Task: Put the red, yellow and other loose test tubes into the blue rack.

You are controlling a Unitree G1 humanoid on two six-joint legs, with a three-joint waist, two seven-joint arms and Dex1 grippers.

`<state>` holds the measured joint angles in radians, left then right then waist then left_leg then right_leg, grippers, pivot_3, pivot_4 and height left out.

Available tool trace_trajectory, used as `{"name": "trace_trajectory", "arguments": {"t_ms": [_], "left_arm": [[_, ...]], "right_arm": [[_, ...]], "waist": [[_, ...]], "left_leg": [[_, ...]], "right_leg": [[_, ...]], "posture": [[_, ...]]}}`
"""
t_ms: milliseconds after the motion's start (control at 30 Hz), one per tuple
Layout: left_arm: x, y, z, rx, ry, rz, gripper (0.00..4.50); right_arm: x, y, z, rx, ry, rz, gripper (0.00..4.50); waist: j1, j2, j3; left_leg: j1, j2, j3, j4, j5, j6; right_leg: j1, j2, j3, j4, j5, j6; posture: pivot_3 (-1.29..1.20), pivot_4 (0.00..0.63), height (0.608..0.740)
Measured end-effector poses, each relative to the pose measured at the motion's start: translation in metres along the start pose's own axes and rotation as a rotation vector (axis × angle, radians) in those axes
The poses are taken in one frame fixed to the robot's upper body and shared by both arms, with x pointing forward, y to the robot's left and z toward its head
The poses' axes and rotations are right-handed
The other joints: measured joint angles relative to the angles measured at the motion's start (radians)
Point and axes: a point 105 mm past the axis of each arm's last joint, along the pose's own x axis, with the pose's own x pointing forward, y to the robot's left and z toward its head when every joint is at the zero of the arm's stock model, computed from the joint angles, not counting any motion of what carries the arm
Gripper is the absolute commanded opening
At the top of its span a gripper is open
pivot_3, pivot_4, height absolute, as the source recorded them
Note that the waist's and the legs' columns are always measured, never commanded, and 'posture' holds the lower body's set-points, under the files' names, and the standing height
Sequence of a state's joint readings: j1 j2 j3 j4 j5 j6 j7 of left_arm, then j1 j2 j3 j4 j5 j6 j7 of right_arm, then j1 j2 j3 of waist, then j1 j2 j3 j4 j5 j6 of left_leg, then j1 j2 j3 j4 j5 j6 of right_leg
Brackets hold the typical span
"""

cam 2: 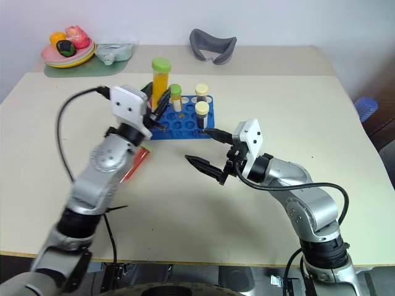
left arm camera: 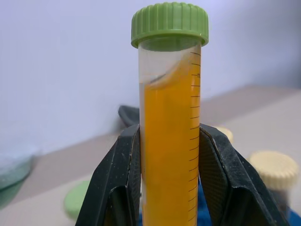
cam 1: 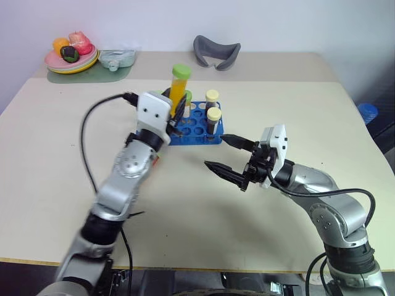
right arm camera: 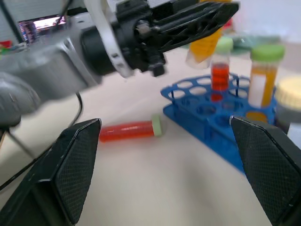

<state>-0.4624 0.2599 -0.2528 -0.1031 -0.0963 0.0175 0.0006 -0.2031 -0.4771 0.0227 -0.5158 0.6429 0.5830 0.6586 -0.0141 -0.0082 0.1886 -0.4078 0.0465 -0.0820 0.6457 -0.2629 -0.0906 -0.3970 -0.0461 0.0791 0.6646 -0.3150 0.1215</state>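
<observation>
Left eye view: cream table (cam 1: 55,154); left tool (cam 1: 176,117) grips yellow tube (cam 1: 179,85), right tool (cam 1: 229,158) gapes.

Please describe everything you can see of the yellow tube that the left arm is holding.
The yellow tube is clear plastic with printed scale marks and a ribbed green screw cap, nearly full of orange-yellow liquid. It stands upright, clamped between the two black fingers of the left tool, above the back of the blue rack.

Cream-coloured table (cam 1: 203,234), matte top, under even light. Plain pale wall (cam 1: 278,24) directly behind its far edge. On the far edge: a plate of toy fruit (cam 1: 71,54) on a green mat (cam 1: 92,74), and a grey curved object (cam 1: 216,52).
</observation>
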Motion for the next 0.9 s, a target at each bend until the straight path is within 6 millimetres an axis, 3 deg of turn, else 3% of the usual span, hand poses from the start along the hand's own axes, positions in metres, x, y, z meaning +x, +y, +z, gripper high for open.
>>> {"name": "trace_trajectory", "arguments": {"t_ms": [133,500,900], "left_arm": [[0.000,-0.010,-0.017,0.011,-0.020,-0.009,1.66],[-0.006,-0.007,-0.051,-0.037,0.028,0.022,1.66],[-0.001,-0.019,-0.057,-0.104,0.009,-0.012,1.66]], "right_arm": [[-0.005,-0.003,-0.005,0.017,0.008,-0.035,4.50],[-0.011,-0.008,-0.008,0.027,0.013,-0.087,4.50],[-0.009,-0.006,-0.006,0.024,0.014,-0.077,4.50]], "waist": [[-0.005,0.000,0.000],[-0.003,0.000,0.000],[-0.003,0.000,0.000]], "left_leg": [[0.000,0.000,0.000,0.000,0.000,0.001],[0.000,0.000,0.000,0.000,0.000,0.001],[0.001,0.000,0.000,0.000,0.000,0.001]], "right_leg": [[0.000,0.001,0.000,0.001,0.000,0.000],[0.000,0.000,0.000,0.001,0.000,0.000],[0.000,0.000,0.000,0.001,0.000,0.000]], "posture": [[0.00,0.150,0.740],[0.00,0.150,0.740],[0.00,0.150,0.740]]}}
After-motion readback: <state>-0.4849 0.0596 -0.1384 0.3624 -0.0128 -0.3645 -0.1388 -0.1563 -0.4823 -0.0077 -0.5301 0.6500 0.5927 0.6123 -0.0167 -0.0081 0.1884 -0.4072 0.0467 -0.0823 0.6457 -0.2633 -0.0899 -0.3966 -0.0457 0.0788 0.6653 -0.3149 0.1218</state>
